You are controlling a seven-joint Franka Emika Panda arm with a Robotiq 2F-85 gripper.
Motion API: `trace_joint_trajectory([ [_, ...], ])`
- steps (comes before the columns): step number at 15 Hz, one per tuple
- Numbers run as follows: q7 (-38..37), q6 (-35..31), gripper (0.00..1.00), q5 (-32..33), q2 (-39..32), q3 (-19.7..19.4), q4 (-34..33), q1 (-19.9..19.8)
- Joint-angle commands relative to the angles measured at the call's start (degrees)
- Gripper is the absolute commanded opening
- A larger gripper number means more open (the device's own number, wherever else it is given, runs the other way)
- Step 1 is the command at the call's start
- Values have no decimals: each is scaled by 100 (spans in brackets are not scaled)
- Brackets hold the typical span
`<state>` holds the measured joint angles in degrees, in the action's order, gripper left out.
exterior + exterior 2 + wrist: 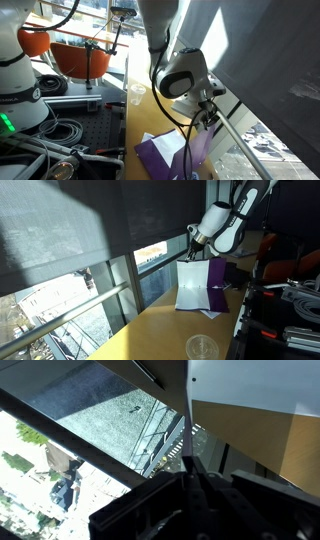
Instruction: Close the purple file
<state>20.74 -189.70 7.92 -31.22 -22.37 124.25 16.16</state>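
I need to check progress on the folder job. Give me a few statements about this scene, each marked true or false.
1. The purple file lies flat and fully shut. False: a white leaf of it stands raised in an exterior view.
2. The gripper is up at the raised leaf's top edge. True.
3. A clear cup sits on top of the file. False: it stands on the wooden table, apart from the file.
4. The table runs beside a window that looks down on a street. True.
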Motion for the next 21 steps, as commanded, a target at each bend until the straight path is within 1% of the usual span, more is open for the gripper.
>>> trace_joint_trajectory([
  [1,-341,-33,0,-418,-559,-415,-313,677],
  [3,-505,-2,0,-602,-796,-625,-329,1106],
  [4,-709,-4,0,-497,-894,-700,-348,1231],
  [5,-823,27,19,-556,-1010,-823,-389,1447],
  [6,-927,90,27,-558,-1066,-865,-424,1555],
  [7,-1042,177,32,-587,-1107,-946,-489,1697],
  [8,-1140,271,40,-588,-1086,-979,-544,1761],
  [10,-1340,502,53,-571,-940,-1146,-637,1945],
  [11,-1417,713,62,-518,-804,-1142,-675,1926],
  [12,-1538,957,68,-477,-683,-1205,-708,1934],
  [13,-1661,1278,77,-402,-450,-1179,-647,1846],
  [14,-1852,1676,83,-352,-191,-1232,-514,1852],
  [15,-2098,1963,90,-245,4,-1373,-375,1944],
  [16,-2414,2251,98,-80,217,-1597,-212,2105],
  [18,-3136,2853,100,378,806,-1996,149,2414],
  [19,-3717,3046,100,752,1061,-2369,313,2736],
  [20,-4003,3191,100,694,1148,-2948,430,3316],
  [21,-4539,3244,100,1040,1341,-3314,541,3658],
])
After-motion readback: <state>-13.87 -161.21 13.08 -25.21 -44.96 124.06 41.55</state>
